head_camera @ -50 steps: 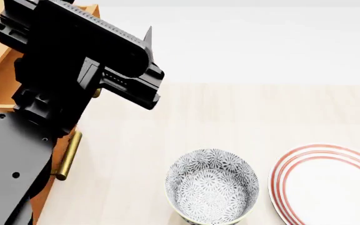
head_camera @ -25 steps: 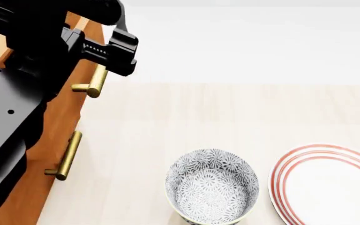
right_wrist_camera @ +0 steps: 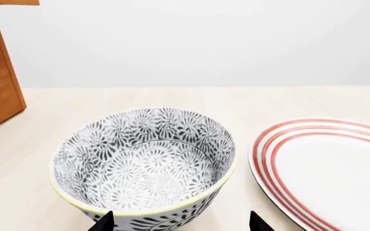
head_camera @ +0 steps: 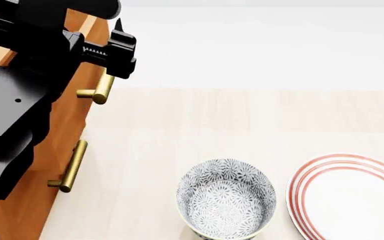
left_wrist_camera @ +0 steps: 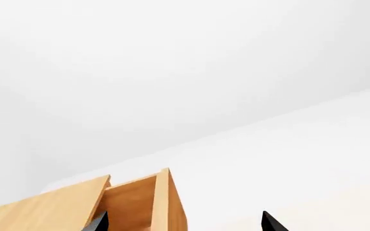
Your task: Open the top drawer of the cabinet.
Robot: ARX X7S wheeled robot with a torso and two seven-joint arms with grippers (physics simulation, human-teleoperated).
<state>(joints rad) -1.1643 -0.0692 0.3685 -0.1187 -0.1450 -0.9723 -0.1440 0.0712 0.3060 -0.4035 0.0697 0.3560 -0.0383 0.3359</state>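
Since my left gripper [head_camera: 115, 50] hangs above the top drawer [left_wrist_camera: 140, 204]:
Jaws: spread, empty; drawer part open
Next: I judge gripping its handle

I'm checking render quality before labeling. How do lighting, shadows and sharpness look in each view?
Head view: even, shadowless light; the bowl and plate are sharp, but the dark left arm hides much of the cabinet. Right wrist view: crisp, no glare. Left wrist view: mostly blank white background.

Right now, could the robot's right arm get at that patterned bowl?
Probably yes. The right gripper sits open just in front of the patterned bowl, and nothing stands between them. The striped plate lies off to the side, apart from the bowl.
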